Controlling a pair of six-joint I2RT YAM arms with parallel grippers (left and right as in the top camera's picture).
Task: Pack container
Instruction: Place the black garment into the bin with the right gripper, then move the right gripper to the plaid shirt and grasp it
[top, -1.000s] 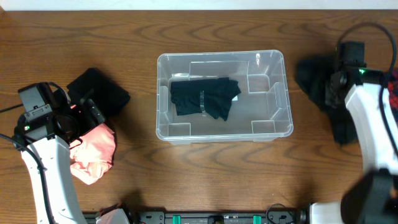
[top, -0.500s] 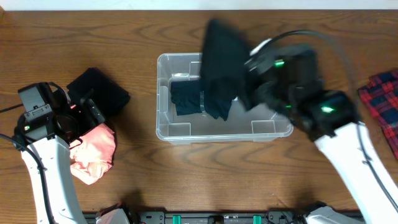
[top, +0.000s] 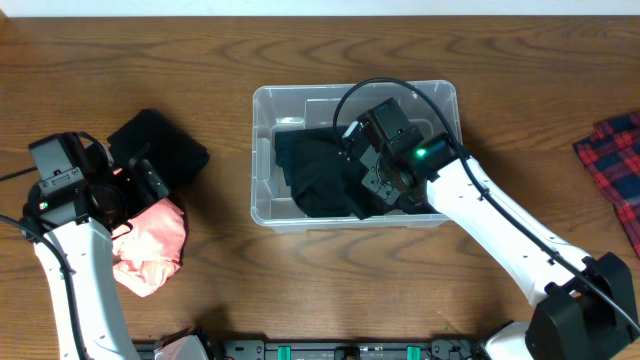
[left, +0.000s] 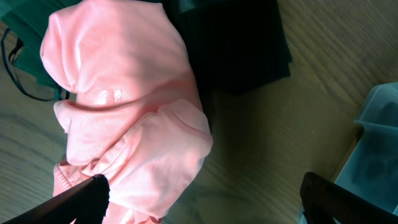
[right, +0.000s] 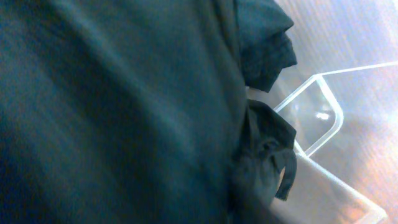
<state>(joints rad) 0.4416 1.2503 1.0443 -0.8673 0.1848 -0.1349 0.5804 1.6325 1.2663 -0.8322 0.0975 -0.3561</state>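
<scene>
The clear plastic container (top: 262, 150) stands mid-table; a corner of it shows in the left wrist view (left: 380, 143) and its rim in the right wrist view (right: 324, 102). My right gripper (top: 368, 178) is down inside it, shut on a dark garment (top: 320, 178) that spreads over the bin floor. That dark cloth (right: 118, 112) fills the right wrist view and hides the fingers. My left gripper (left: 205, 199) is open and empty, just above the table beside a pink garment (left: 124, 112); in the overhead view it (top: 140, 185) sits left of the bin.
The pink garment (top: 155, 245) and a black folded garment (top: 165, 145) lie at the left; the black one also shows in the left wrist view (left: 236, 43). A red plaid cloth (top: 615, 150) lies at the right edge.
My right arm swung from the far right over the bin with the dark garment and lowered it inside, over the dark cloth lying there. The left arm has not moved.
</scene>
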